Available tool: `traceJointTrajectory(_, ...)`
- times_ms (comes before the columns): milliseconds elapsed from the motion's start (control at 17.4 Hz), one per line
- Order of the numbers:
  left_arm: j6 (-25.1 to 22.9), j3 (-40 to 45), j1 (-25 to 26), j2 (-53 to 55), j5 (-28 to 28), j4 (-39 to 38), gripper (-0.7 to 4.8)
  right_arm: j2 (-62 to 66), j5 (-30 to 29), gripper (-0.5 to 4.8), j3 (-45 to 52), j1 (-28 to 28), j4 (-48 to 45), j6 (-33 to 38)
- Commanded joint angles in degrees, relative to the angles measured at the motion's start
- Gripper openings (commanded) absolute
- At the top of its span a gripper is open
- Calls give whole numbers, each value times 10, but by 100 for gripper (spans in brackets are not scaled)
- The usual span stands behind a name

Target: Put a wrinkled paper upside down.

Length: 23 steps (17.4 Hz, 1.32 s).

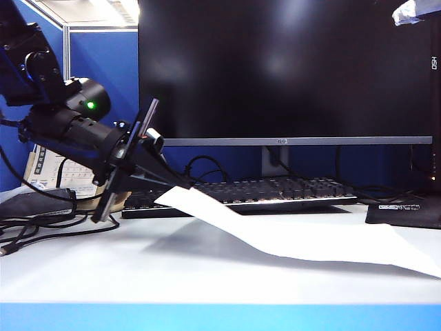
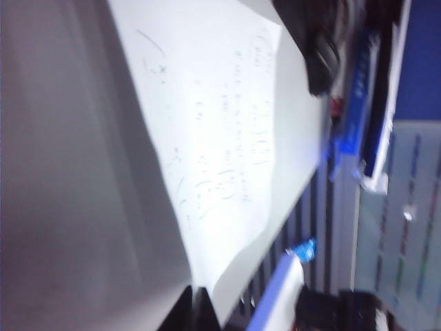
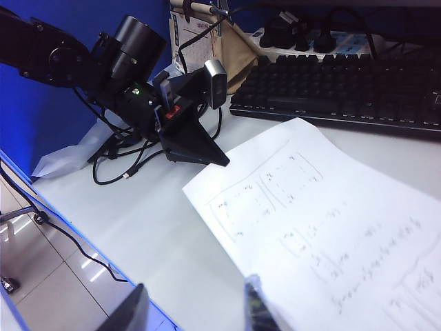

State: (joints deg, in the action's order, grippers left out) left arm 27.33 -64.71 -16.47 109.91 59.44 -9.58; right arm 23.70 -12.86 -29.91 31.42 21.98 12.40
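The wrinkled paper [image 1: 310, 238] is a white sheet with faint handwriting, lying across the white table in front of the keyboard. Its left end is raised off the table, with shadow beneath. My left gripper [image 1: 185, 185] is shut on that raised edge near the corner. In the left wrist view the two black fingers meet at the left gripper [image 2: 195, 305], pinching the paper [image 2: 220, 124]. From the right wrist view the left gripper [image 3: 222, 161] touches the paper [image 3: 331, 227] at its edge. My right gripper [image 3: 195, 312] hovers open above the table beside the paper's near edge, holding nothing.
A black keyboard [image 1: 275, 192] lies behind the paper under a large dark monitor [image 1: 289, 69]. A beige desk calendar [image 1: 52, 172] and loose cables [image 1: 41, 221] sit at the left behind the left arm. A black pad [image 1: 406, 210] lies at the right. The table's blue front edge [image 1: 220, 317] is close.
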Motion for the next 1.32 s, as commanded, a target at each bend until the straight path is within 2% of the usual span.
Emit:
traceJointTrajectory(58, -10, 0, -2, -5, 39, 3, -6, 0, -1, 180, -3, 1, -7, 0)
traceJointTrajectory(346, -14, 0, -2, -89, 32, 5, -6, 0, 1, 180, -3, 0, -8, 0)
traceJointTrajectory(576, -19, -13, -2, -204, -36, 2, -5, -1, 11, 180, -3, 0, -8, -1)
traceJointTrajectory(634, -33, -20, -2, -243, -55, -10, -5, -2, 14, 180, -3, 0, -9, -3)
traceJointTrajectory(749, -95, -58, -2, -311, -110, -88, -5, -4, 14, 180, -3, 0, -13, -3)
traceJointTrajectory(864, -186, -120, -2, -344, -184, -213, -5, -7, 14, 180, -3, 0, -17, -3)
traceJointTrajectory(921, -263, -187, -4, -353, -256, -328, -6, -7, 14, 180, -3, 0, -22, -3)
traceJointTrajectory(979, -313, -238, -11, -353, -330, -412, -5, -8, 14, 181, -3, 0, -26, -3)
traceJointTrajectory(1152, -366, -290, -52, -353, -500, -505, -6, -8, 14, 180, -3, 0, -30, -3)
traceJointTrajectory(1267, -381, -290, -119, -342, -629, -539, -6, -8, 14, 181, -3, 0, -30, -4)
traceJointTrajectory(1325, -381, -290, -152, -333, -669, -546, -6, -8, 14, 180, -3, 0, -30, -5)
